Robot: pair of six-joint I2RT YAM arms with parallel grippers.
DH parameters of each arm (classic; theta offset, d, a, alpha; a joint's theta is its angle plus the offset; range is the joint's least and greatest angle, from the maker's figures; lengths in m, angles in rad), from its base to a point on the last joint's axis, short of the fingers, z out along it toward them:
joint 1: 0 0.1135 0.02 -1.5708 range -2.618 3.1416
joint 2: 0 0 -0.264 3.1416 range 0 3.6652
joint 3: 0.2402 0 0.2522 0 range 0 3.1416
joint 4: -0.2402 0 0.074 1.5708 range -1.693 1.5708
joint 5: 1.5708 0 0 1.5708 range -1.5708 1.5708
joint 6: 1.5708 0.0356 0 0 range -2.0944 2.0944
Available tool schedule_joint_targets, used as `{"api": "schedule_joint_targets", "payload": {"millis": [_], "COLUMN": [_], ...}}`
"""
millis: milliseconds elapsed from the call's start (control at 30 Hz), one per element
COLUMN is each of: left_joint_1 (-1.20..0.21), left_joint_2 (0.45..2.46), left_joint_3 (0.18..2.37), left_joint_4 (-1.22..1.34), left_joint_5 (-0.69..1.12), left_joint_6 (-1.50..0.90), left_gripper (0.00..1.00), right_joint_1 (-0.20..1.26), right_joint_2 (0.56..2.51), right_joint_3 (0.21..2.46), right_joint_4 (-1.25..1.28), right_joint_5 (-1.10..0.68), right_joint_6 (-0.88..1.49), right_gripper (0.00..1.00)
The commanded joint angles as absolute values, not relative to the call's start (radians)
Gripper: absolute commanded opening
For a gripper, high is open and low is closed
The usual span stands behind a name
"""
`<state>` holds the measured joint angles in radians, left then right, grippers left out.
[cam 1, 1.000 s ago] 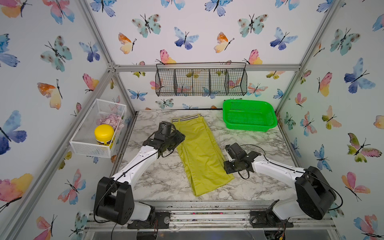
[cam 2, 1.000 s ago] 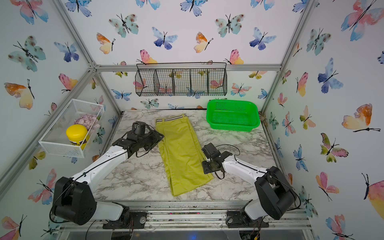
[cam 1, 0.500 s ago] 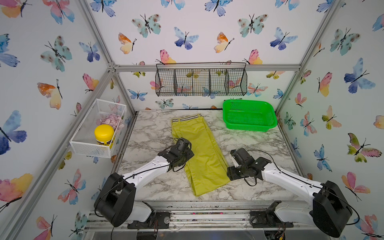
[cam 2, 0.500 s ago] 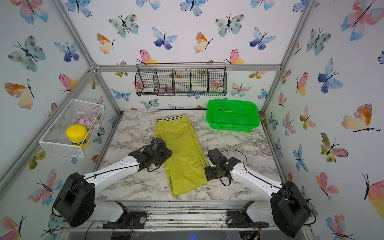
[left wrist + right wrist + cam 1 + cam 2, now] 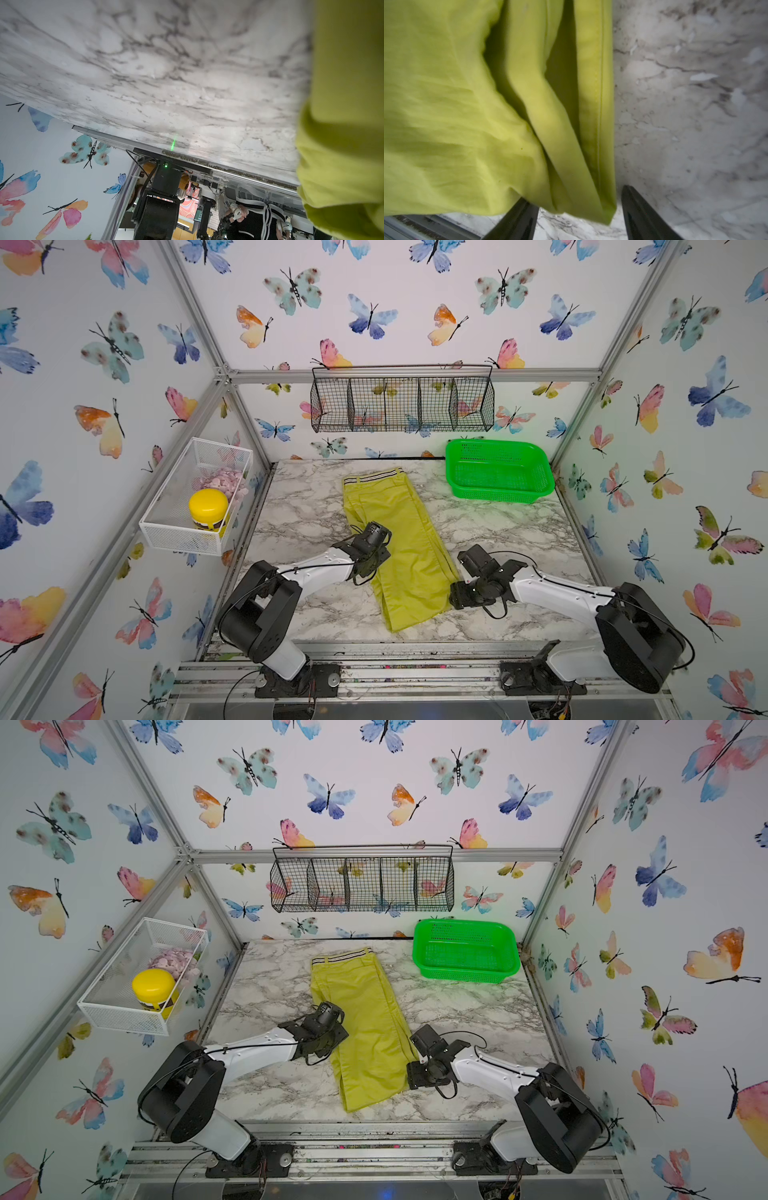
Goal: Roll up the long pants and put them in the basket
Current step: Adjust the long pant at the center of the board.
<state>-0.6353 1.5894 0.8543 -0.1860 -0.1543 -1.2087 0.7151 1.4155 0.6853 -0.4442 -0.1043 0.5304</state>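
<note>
Unrolled long pants (image 5: 399, 531) on worktop (image 5: 316, 506).
Right end effector (image 5: 574, 193) held wide astride hem; left end effector (image 5: 370, 556): cannot be told.

The long pants (image 5: 399, 539) are matt woven cloth, softly creased, with a stitched hem. The tabletop (image 5: 498, 531) has a smooth marble-print finish with a faint sheen. Right of centre, the green basket (image 5: 500, 494) is bright perforated plastic. At upper centre, the wall rack (image 5: 403, 406) is dark wire mesh. At left, the side bin (image 5: 178, 537) is white-coated metal mesh. The frame rail (image 5: 540, 375) is bare matt aluminium. The fingers (image 5: 517, 222) of the right gripper (image 5: 575, 194) are matt black.
</note>
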Motion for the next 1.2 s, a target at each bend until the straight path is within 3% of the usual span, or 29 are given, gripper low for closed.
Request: {"api": "schedule_joint_targets", "payload": {"millis": [0, 267, 667, 700, 733, 900, 1167], "left_joint_1": [-0.639, -0.627, -0.591, -0.59, -0.588, -0.578, -0.566], "left_joint_2": [1.642, 1.704, 1.703, 1.704, 1.704, 1.706, 1.668], "left_joint_3": [0.867, 0.898, 0.939, 0.947, 0.954, 0.979, 0.966], "left_joint_4": [-0.206, -0.22, -0.209, -0.207, -0.207, -0.212, -0.231], "left_joint_5": [-0.201, -0.2, -0.168, -0.163, -0.158, -0.141, -0.142], "left_joint_6": [-1.206, -1.174, -1.11, -1.101, -1.089, -1.047, -1.021], "left_gripper": [0.51, 0.51, 0.51, 0.51, 0.51, 0.51, 0.51], "right_joint_1": [0.721, 0.725, 0.771, 0.803, 0.83, 0.886, 0.892], "right_joint_2": [1.45, 1.475, 1.148, 1.118, 1.099, 1.07, 1.283], "right_joint_3": [0.761, 0.774, 0.785, 0.784, 0.789, 0.807, 0.965], "right_joint_4": [-0.39, -0.41, -0.552, -0.526, -0.509, -0.463, -0.471], "right_joint_5": [-0.123, -0.163, -0.074, -0.067, -0.07, -0.116, -0.072], "right_joint_6": [0.525, 0.518, 0.46, 0.411, 0.349, 0.086, 0.012], "right_gripper": [0.69, 0.67, 0.69, 0.7, 0.98, 0.99, 0.99]}}
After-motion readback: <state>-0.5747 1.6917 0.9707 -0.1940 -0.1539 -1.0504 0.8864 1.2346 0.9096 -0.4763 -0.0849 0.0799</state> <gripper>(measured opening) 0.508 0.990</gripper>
